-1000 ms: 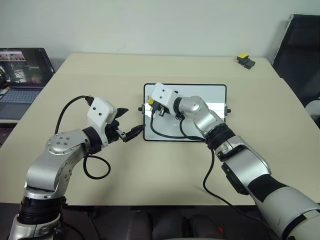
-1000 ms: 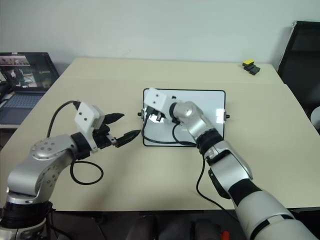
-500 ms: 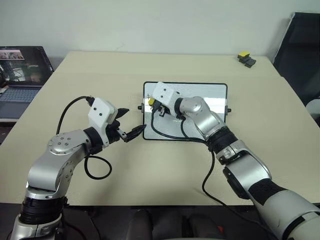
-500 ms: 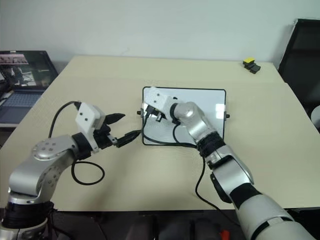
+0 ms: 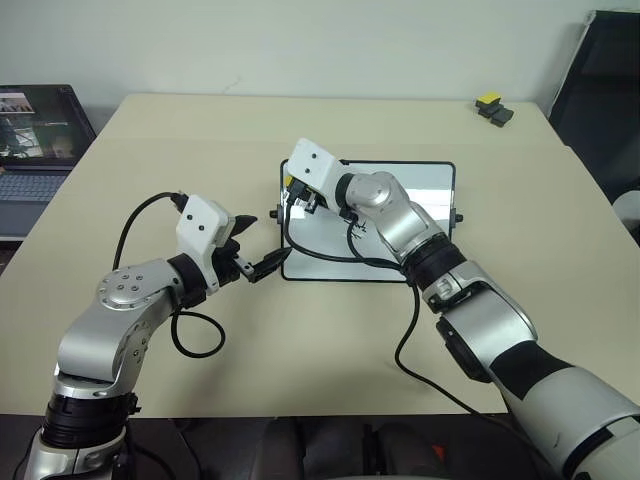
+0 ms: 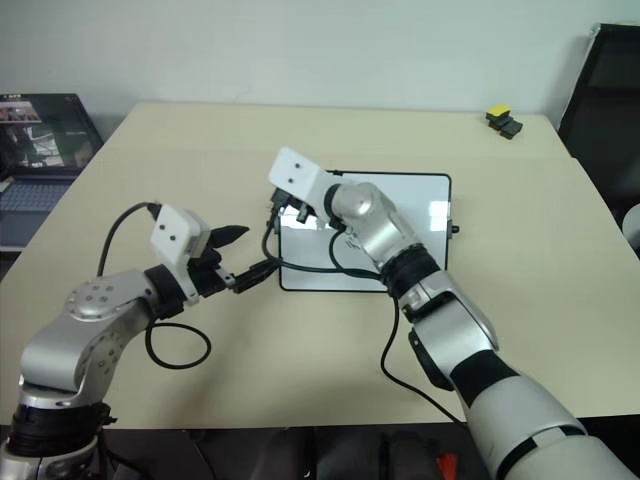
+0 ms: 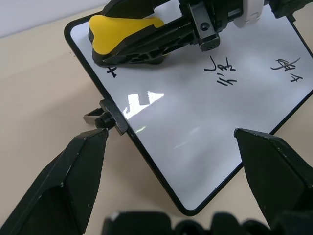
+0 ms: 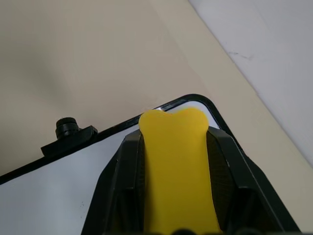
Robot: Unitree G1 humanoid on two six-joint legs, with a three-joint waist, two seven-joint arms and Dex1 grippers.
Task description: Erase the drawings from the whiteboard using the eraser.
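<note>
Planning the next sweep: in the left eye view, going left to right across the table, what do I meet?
laptop → left gripper → eraser held in the right gripper at the whiteboard's left end → whiteboard → pair of small dark blocks, one yellow-topped

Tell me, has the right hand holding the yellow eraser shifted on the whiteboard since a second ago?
Yes. The right hand, shut on the small yellow eraser, has moved toward the far left corner of the black-framed glossy whiteboard.
</note>
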